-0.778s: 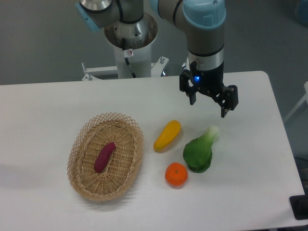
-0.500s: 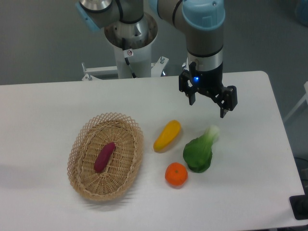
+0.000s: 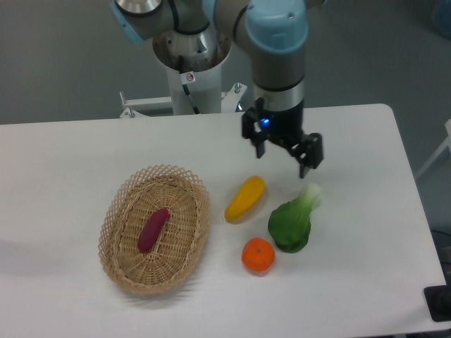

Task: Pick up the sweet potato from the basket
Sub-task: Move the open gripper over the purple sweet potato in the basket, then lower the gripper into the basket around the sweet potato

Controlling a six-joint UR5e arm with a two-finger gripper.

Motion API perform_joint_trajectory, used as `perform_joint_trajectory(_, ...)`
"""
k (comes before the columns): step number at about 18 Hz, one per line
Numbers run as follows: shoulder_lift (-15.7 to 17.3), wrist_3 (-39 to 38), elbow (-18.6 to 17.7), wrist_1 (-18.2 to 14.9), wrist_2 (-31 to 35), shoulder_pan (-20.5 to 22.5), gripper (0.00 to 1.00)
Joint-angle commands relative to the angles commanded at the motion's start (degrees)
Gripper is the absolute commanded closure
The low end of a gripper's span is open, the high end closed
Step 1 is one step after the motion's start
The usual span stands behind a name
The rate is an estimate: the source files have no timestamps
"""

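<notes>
Black and splayed wide, the end effector (image 3: 281, 151) hangs empty above the white desk (image 3: 63, 169), touching nothing that we can see, its fingers (image 3: 258, 146) high above the tabletop. The sweet potato (image 3: 153, 229) lies inside the wicker basket (image 3: 117, 215) at the desk's left, well apart from the end effector. An orange (image 3: 258, 255) sits near the greens. We see the arm's upper part cut off by the frame's top edge.
</notes>
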Motion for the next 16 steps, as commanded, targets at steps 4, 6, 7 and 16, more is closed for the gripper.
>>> perform_joint_trajectory(4, -3.2, -12.8, -0.9, 4.1, 0.0, -7.0, 0.00)
perform_joint_trajectory(6, -4.2, -15.8, -2.1, 4.7, 0.0, -9.0, 0.00)
perform_joint_trajectory(7, -5.0, -17.2, -2.5, 4.7, 0.0, -10.0, 0.00)
perform_joint_trajectory(16, -11.4, -18.1, -6.6, 11.1, 0.0, -15.3, 0.00)
